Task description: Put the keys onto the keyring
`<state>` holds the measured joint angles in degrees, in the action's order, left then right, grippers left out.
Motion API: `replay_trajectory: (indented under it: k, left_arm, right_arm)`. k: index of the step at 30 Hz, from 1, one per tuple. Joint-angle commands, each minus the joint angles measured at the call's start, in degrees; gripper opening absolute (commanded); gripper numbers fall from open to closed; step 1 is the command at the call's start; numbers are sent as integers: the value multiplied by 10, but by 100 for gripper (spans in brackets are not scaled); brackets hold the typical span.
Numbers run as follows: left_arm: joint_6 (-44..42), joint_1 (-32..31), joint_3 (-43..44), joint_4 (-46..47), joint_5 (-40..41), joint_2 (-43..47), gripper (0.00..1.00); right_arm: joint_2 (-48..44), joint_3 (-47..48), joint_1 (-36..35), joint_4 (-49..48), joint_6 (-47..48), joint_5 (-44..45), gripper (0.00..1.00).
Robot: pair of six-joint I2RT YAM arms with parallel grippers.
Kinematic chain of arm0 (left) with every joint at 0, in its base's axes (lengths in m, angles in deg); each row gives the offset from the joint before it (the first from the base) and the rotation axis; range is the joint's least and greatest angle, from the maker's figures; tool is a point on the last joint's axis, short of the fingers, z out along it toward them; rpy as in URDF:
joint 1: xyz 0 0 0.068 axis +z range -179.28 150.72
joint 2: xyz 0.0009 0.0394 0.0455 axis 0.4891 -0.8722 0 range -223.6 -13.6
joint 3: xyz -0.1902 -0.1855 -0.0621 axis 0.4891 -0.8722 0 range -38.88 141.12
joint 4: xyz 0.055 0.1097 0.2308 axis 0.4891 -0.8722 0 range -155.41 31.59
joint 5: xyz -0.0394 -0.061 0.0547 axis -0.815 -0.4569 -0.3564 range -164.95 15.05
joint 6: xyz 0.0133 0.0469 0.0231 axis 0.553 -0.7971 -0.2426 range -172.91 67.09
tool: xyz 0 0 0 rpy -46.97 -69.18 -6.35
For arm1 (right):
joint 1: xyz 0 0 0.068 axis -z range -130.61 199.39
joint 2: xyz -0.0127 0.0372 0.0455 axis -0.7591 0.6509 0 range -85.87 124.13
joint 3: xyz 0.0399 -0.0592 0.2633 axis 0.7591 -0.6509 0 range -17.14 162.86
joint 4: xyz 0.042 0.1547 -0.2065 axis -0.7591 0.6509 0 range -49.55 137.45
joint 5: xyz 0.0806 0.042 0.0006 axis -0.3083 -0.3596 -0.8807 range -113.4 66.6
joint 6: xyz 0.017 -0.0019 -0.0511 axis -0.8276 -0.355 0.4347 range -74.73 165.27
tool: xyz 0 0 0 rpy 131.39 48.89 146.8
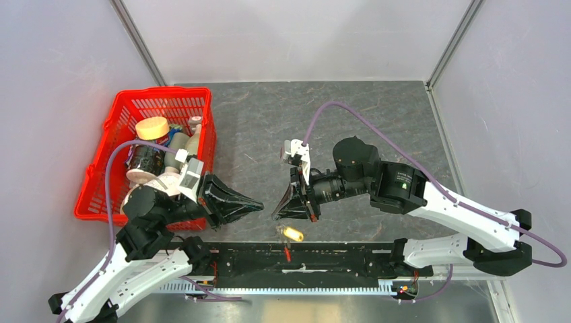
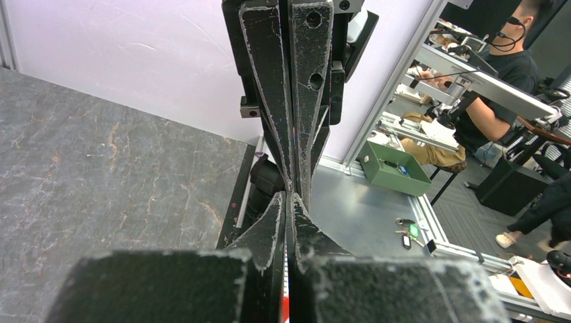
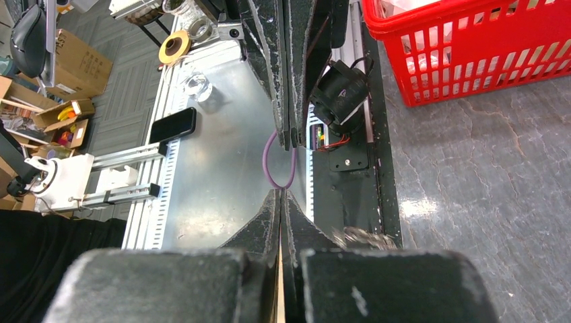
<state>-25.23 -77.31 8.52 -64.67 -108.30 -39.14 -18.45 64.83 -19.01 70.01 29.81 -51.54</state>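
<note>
My left gripper [image 1: 261,205] and right gripper [image 1: 275,216] face each other tip to tip, a small gap apart, above the table's near edge. In the left wrist view my left gripper [image 2: 290,195] is shut, with a sliver of silvery chain and the keyring's red tag [image 2: 285,311] between its jaws. In the right wrist view my right gripper [image 3: 281,192] is shut, with a thin gold sliver of the key [image 3: 279,296] between its jaws. The top view shows a gold key [image 1: 293,233] just below the right fingers and a small red piece [image 1: 287,254] lower. Whether these hang or lie there is unclear.
A red basket [image 1: 101,195] full of bottles and jars stands at the left, behind my left arm. A black strip [image 1: 337,259] and an aluminium rail run along the near edge. Grey walls close the back and sides.
</note>
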Motion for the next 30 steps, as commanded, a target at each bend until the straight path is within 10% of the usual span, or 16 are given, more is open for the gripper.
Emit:
replay_trajectory:
  k: [1,16,23,30]
  left_arm:
    - [21,-1,-5,24,-20,2,2]
    - [26,-1,-33,-25,-8,20,18]
    - [0,-1,-21,-43,-9,-3,22]
    - [-12,-1,-31,-38,-10,-23,28]
  right_arm:
    - [-14,25,-1,-3,6,6,0]
    - [-59,-33,0,80,8,135,0]
    - [-74,-89,1,148,-28,234,41]
    - [-105,-202,7,177,-156,347,51]
